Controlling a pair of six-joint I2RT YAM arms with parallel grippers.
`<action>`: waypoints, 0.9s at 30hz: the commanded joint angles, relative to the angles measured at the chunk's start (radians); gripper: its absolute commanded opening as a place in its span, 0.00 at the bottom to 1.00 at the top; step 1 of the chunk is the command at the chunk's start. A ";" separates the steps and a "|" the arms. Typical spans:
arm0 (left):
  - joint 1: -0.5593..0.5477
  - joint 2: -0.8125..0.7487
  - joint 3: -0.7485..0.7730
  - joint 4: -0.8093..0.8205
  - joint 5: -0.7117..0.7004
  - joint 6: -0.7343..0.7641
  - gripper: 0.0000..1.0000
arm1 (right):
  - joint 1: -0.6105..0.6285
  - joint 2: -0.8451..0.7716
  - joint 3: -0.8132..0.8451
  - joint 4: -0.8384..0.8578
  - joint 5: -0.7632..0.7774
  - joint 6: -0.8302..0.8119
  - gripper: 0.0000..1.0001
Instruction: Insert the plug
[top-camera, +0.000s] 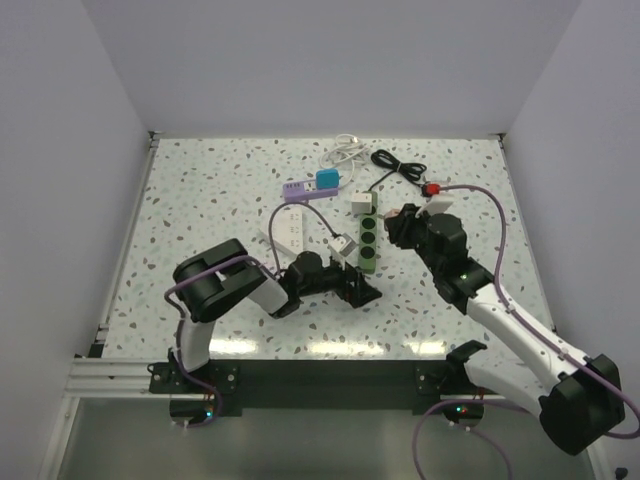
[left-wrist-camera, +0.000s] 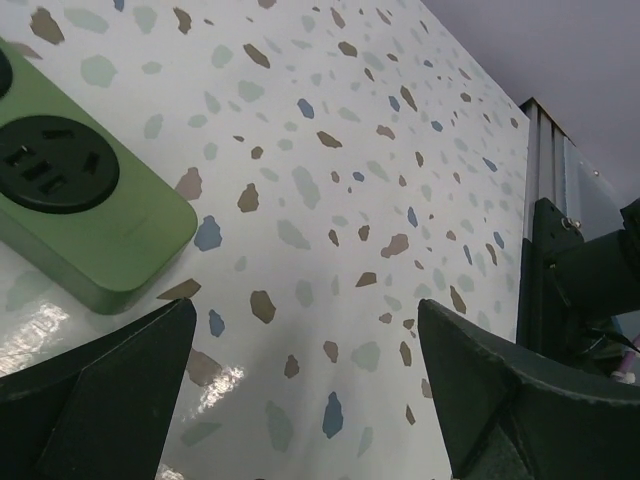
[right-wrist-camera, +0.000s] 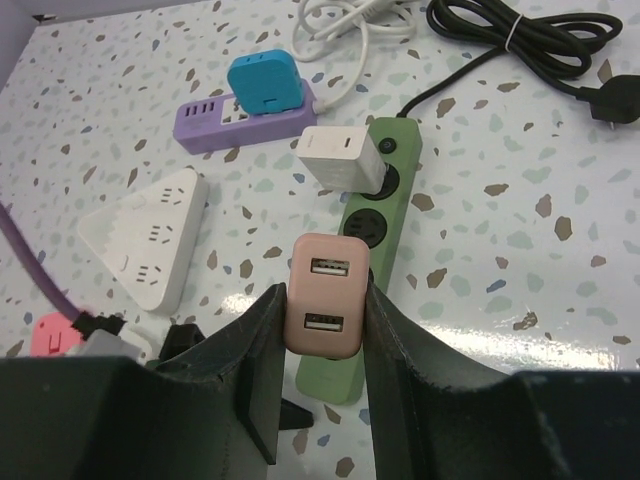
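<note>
Right of the green power strip (right-wrist-camera: 378, 205) I have bare speckled surface (right-wrist-camera: 520, 250) to move over; a white triangular socket block (right-wrist-camera: 150, 235) crowds the strip's left side. My right tool (right-wrist-camera: 322, 330) pinches the pink plug (right-wrist-camera: 326, 290) close by the strip's near sockets. My left tool (left-wrist-camera: 305, 340) stands spread wide beside the strip's end

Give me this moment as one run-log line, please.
stage: plug not yet inserted | right gripper: shut on pink charger, near green power strip | left gripper: open, empty, by strip end
</note>
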 joint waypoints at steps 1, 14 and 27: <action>0.003 -0.128 -0.022 0.016 -0.011 0.079 0.98 | 0.001 0.031 0.032 0.047 0.040 -0.017 0.00; 0.274 -0.745 -0.200 -0.470 -0.454 0.285 1.00 | 0.045 0.276 0.097 0.191 0.110 -0.063 0.00; 0.408 -0.825 -0.250 -0.539 -0.463 0.277 1.00 | 0.096 0.526 0.184 0.257 0.290 -0.008 0.00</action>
